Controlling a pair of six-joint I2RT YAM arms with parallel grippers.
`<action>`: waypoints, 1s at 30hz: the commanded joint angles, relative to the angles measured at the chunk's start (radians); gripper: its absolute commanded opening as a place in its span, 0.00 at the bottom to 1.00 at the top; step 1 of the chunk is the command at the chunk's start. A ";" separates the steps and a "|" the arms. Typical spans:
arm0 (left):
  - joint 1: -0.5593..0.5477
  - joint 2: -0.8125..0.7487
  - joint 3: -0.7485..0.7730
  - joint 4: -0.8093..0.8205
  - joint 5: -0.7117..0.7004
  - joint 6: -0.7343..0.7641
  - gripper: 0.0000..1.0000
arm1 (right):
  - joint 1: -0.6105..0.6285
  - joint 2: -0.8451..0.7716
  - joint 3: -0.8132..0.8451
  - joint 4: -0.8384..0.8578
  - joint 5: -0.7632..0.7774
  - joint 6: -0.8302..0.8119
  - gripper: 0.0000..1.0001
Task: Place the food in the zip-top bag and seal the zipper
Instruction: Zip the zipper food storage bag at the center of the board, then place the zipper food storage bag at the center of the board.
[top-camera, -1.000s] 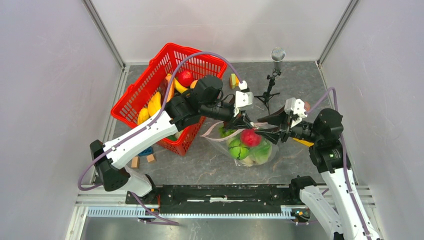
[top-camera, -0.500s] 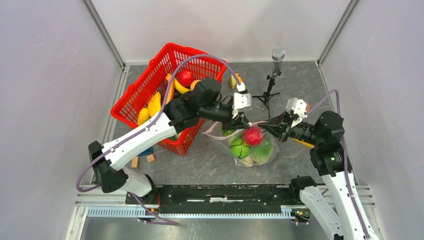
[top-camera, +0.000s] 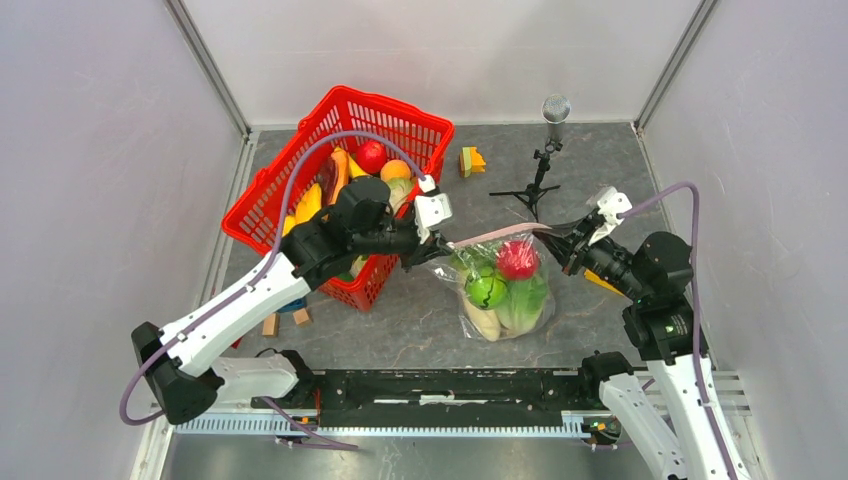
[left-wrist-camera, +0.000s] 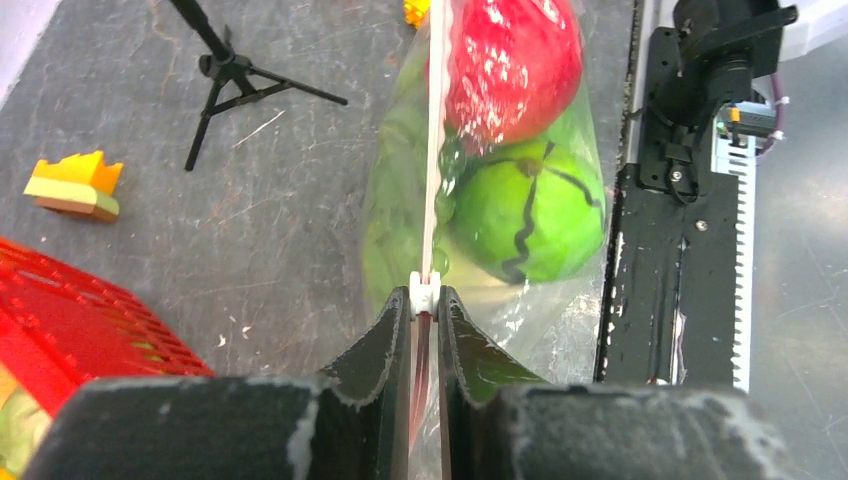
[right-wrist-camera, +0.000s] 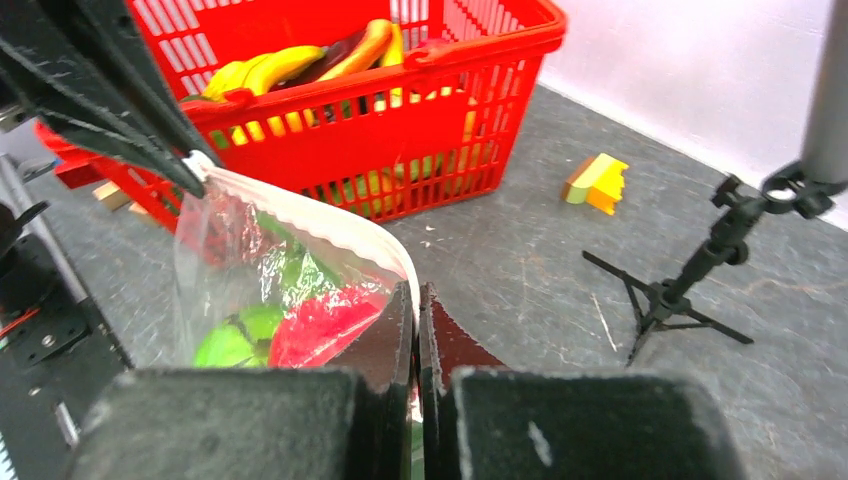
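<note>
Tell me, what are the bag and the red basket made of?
The bag looks like thin plastic film: it is see-through, shiny and full of crinkles. The basket looks like hard, glossy red plastic, moulded into an open grid of bars that keeps its shape.

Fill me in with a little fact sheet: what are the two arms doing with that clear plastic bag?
Left gripper: shut on the pale pink zipper strip, basket-side end
Right gripper: shut on the strip's other end
Clear plastic bag: mouth stretched between them; holds round red fruit, green ball, lettuce
Red mesh basket: yellow bananas inside
</note>
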 joint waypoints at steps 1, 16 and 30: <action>-0.117 -0.050 -0.006 -0.071 -0.115 0.008 0.02 | -0.010 -0.030 0.012 0.105 0.214 0.053 0.00; 0.015 -0.066 -0.034 -0.040 -0.271 -0.053 0.50 | -0.009 -0.009 0.043 0.128 0.332 0.105 0.00; 0.020 -0.216 -0.084 0.153 -0.351 -0.208 1.00 | -0.009 0.299 0.456 -0.021 0.408 -0.101 0.00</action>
